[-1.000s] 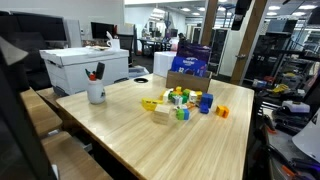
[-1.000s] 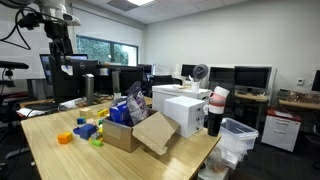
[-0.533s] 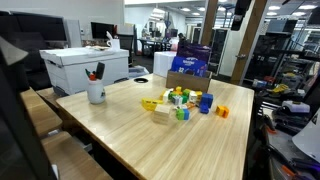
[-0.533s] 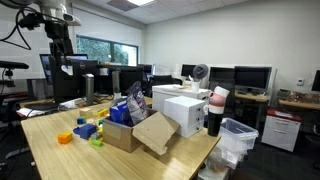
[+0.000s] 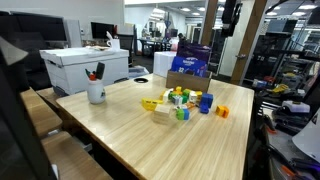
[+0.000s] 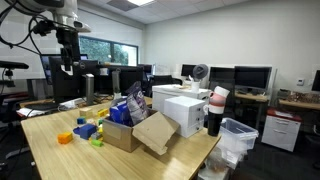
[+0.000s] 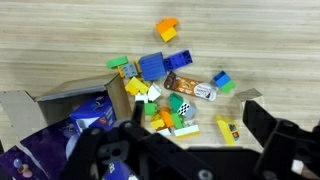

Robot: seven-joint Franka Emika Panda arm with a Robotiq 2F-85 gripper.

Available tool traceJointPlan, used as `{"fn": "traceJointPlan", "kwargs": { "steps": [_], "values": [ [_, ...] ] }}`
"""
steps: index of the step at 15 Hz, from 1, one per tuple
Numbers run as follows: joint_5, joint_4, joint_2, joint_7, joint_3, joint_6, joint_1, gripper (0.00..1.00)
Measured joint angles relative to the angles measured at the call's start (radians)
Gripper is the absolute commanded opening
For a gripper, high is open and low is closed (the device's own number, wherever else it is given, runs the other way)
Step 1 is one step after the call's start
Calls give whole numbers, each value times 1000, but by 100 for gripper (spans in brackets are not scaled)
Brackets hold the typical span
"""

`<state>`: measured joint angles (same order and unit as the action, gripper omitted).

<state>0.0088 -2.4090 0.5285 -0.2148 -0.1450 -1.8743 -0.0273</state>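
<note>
My gripper (image 7: 200, 122) hangs open high above the wooden table (image 7: 270, 50), with nothing between its dark fingers (image 7: 262, 122). Straight below lies a heap of toy blocks (image 7: 165, 95): blue ones (image 7: 150, 66), a brown and white bar (image 7: 190, 88), green pieces and a flat yellow one (image 7: 228, 130). An orange block (image 7: 167, 30) lies apart from the heap. In an exterior view the gripper (image 6: 67, 62) is far above the blocks (image 6: 86, 129). The heap (image 5: 180, 100) and the orange block (image 5: 222, 111) also show on the table top.
An open cardboard box (image 6: 135, 132) with a purple bag (image 7: 50, 140) stands right beside the heap. A white mug with pens (image 5: 96, 92) is near the table's side, and a white carton (image 5: 85, 68) stands behind it. Desks, monitors and chairs surround the table.
The arm has shifted a little sideways high over the table. The gripper stays open and the blocks have not moved.
</note>
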Motion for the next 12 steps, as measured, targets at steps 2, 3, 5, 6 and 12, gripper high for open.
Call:
{"fn": "traceJointPlan", "kwargs": {
  "steps": [2, 3, 5, 6, 12],
  "values": [
    [-1, 22, -52, -14, 10, -15, 15, 100],
    [-1, 33, -76, -21, 16, -20, 21, 100],
    [-1, 57, -123, -33, 28, -26, 30, 100],
    [-1, 70, -145, -39, 34, -27, 33, 100],
    [-1, 131, -262, -72, 68, -68, 39, 100]
  ]
}}
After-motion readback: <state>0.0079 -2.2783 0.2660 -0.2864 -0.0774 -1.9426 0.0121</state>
